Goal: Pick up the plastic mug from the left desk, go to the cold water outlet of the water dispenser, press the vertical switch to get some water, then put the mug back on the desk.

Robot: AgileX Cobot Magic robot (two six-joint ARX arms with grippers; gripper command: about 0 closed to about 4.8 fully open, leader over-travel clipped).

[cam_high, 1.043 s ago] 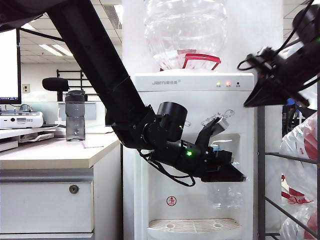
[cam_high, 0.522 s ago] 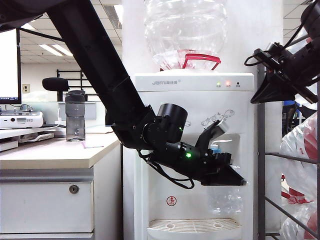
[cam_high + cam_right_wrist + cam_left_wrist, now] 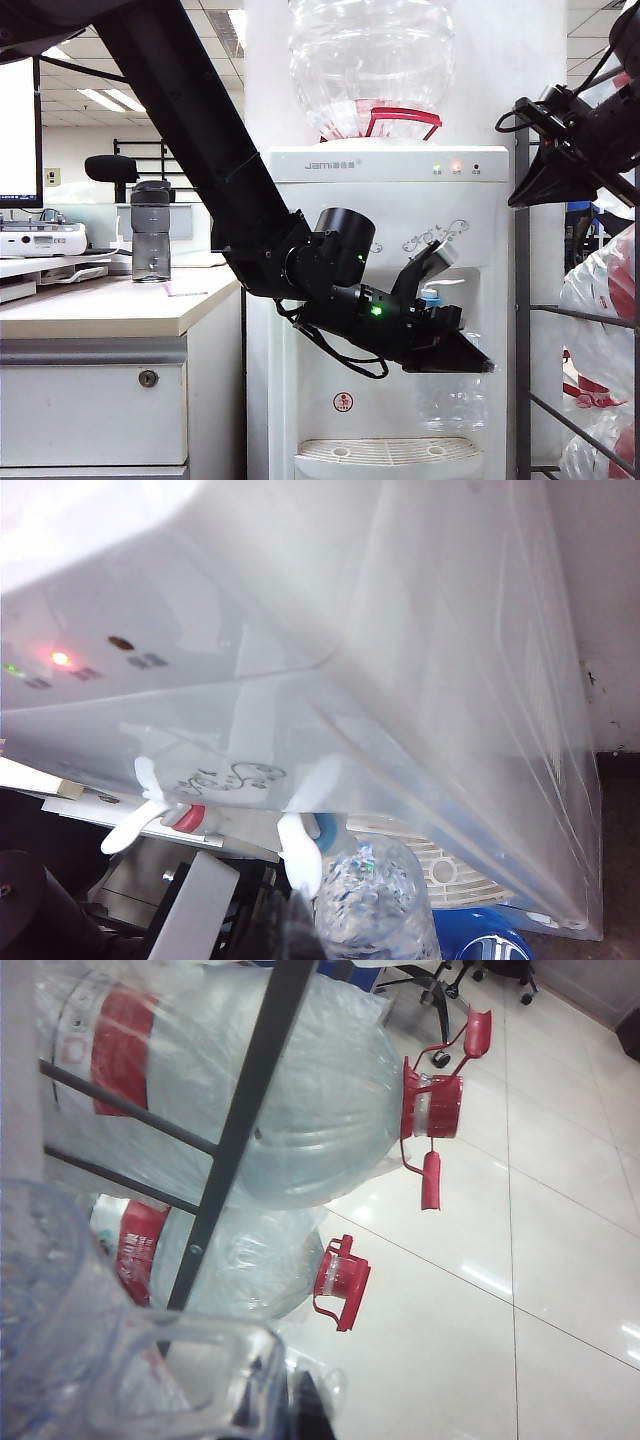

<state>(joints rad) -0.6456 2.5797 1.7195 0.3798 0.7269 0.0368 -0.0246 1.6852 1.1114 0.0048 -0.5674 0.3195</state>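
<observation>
The clear dimpled plastic mug (image 3: 452, 398) hangs in front of the water dispenser (image 3: 330, 210), under the blue-banded cold water outlet (image 3: 430, 297) and above the drip grille. My left gripper (image 3: 480, 365) reaches across and is shut on the mug's handle (image 3: 190, 1380). In the left wrist view the left gripper (image 3: 290, 1410) shows only as a dark fingertip beside the handle. My right gripper (image 3: 515, 200) is shut, holds nothing and hovers high to the right of the dispenser. In the right wrist view the right gripper (image 3: 295, 925) sits above the vertical switch (image 3: 300, 855), the cold water outlet (image 3: 325, 830) and the mug (image 3: 375, 900).
The red-banded tap (image 3: 190, 818) sits beside the blue one. The left desk (image 3: 100, 305) carries a smoky-grey bottle (image 3: 150, 232). A metal rack (image 3: 580, 320) with spare bottles (image 3: 300, 1090) stands right of the dispenser. The drip grille (image 3: 385, 452) lies below the mug.
The left gripper and mug have dipped slightly lower under the taps. The right gripper has drifted a little to the right, still shut.
</observation>
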